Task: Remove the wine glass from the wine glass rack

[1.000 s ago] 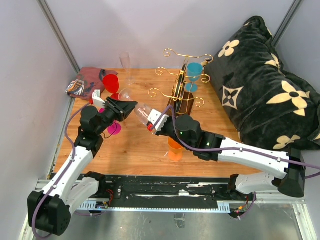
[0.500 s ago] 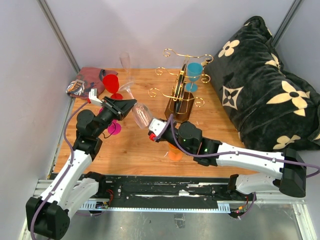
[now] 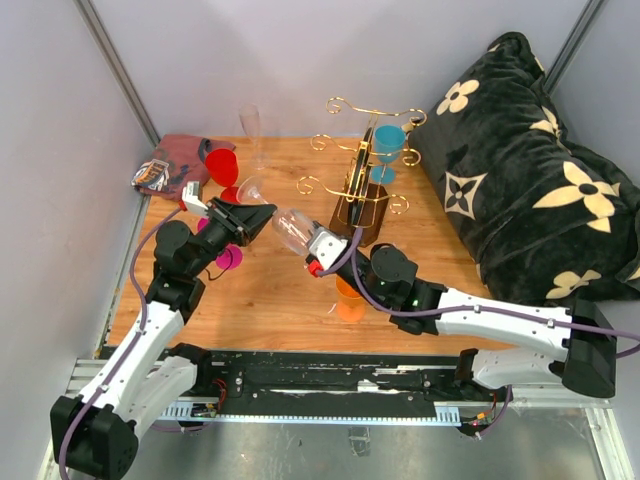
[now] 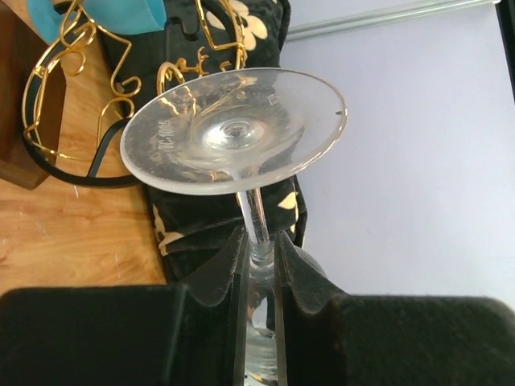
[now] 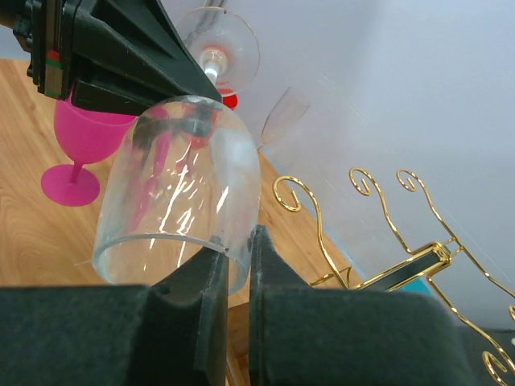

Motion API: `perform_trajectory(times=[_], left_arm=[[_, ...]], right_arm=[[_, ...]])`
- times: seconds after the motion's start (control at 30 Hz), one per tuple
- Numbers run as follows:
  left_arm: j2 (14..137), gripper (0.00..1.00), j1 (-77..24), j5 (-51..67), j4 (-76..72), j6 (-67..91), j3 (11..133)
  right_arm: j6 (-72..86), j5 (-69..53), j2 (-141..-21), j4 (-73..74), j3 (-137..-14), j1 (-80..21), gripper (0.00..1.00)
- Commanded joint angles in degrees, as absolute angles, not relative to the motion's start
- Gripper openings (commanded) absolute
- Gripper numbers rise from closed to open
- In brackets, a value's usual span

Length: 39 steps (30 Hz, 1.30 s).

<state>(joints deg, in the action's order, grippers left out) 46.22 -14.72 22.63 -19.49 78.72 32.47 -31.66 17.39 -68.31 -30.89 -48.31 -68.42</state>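
Where the thin gold arms of the wine glass rack point(image 3: 360, 200) curl above its dark wooden base, a blue glass point(image 3: 388, 140) sits among the wires; the clear wine glass point(image 3: 288, 228) is off the rack, lying on its side in the air just to the rack's left, apart from the wires; the left gripper point(image 4: 259, 241) is clamped on its stem close to the bowl, while the right gripper point(image 5: 238, 249) pinches the rim of the bowl, one finger inside and one outside, so the glass spans the gap between the two; a pink glass point(image 3: 228, 258) stands under the left arm, a red glass point(image 3: 221, 163) and a tall clear flute point(image 3: 250, 125) stand towards the back, and an orange glass point(image 3: 350, 298) shows beneath the right arm; all rest on a light wooden table point(image 3: 270, 290) enclosed by pale grey walls point(image 3: 300, 50), with a crumpled reddish cloth point(image 3: 170, 165) in the rear left corner and a black pillow point(image 3: 530, 170) with cream flowers along the right side
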Motion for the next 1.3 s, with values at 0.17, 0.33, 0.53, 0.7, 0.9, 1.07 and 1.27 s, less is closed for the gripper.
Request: perform_trajectory(times=[0.17, 0.33, 0.53, 0.7, 0.9, 1.07, 1.27], left_arm=[[44.71, 0.13, -15.45, 24.15, -20.4, 77.05, 32.93], [45.0, 0.39, -15.47, 24.79, -21.48, 78.56, 32.14], [43.72, 0.62, -15.47, 24.04, -18.82, 77.63, 32.66], [42.48, 0.68, -15.47, 21.23, -9.38, 72.38, 35.78], [42.55, 0.67, -15.47, 18.11, 3.82, 65.28, 40.06], [39.24, 0.66, -15.47, 13.41, 10.93, 59.63, 41.03], [35.36, 0.66, -15.47, 2.54, 20.16, 51.37, 47.18]], right_arm=[[-28.72, 25.13, -70.35, -27.51, -53.62, -71.19, 0.01], [-25.89, 27.78, -70.5, -23.2, -56.89, -71.19, 0.01], [-25.06, 28.71, -72.07, -21.62, -59.49, -71.19, 0.01], [-24.27, 30.15, -72.78, -18.08, -62.57, -71.08, 0.01], [-22.23, 30.82, -73.48, -10.24, -69.2, -70.45, 0.01], [-19.24, 29.78, -75.2, -3.96, -73.18, -68.83, 0.01], [-13.53, 25.21, -79.56, 8.18, -79.41, -65.5, 0.01]])
